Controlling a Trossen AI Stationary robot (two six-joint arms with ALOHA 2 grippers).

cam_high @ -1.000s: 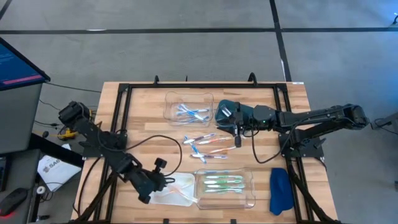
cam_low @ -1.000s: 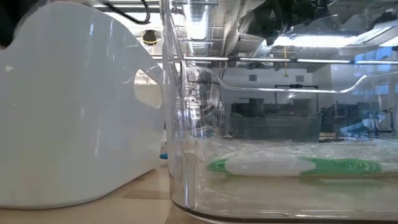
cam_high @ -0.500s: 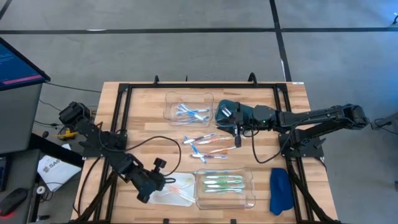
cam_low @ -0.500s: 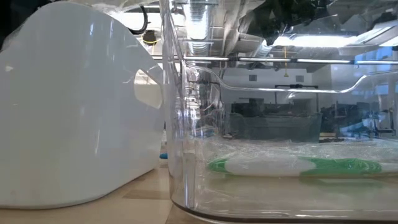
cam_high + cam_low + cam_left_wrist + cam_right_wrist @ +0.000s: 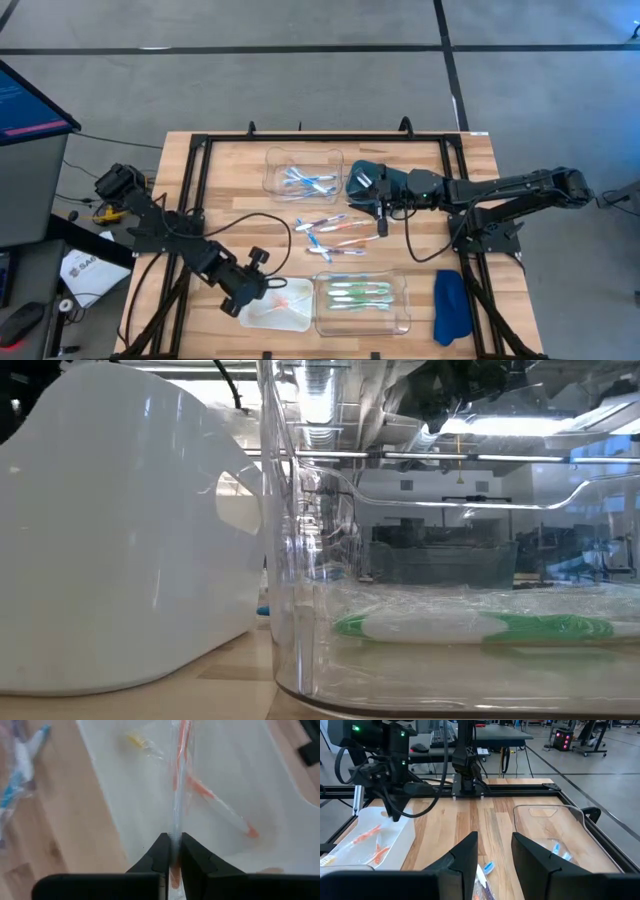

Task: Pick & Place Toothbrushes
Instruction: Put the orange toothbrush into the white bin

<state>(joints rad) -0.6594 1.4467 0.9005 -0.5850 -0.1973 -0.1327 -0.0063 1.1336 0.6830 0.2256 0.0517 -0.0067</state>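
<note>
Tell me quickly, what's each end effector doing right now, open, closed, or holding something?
Left end effector: closed on a thin orange-pink wrapped plastic toothbrush, over the white plastic tray.
Right end effector: open, holding nothing, above the wooden table.

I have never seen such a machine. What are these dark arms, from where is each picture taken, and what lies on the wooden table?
These are two dark robot arms, each ending in a two-finger gripper. One picture looks down from above, one looks level from the table top, and two come from cameras on the wrists.

On the wooden table stand a clear plastic tray with blue toothbrushes, a clear plastic tray with green toothbrushes and a white tray with orange-pink ones. More wrapped toothbrushes lie loose in the middle, and a blue cloth lies at the edge.

The left gripper is over the white tray, shut on a thin orange-pink toothbrush in a clear wrapper. The right gripper is open, holds nothing and hangs above the loose toothbrushes.
</note>
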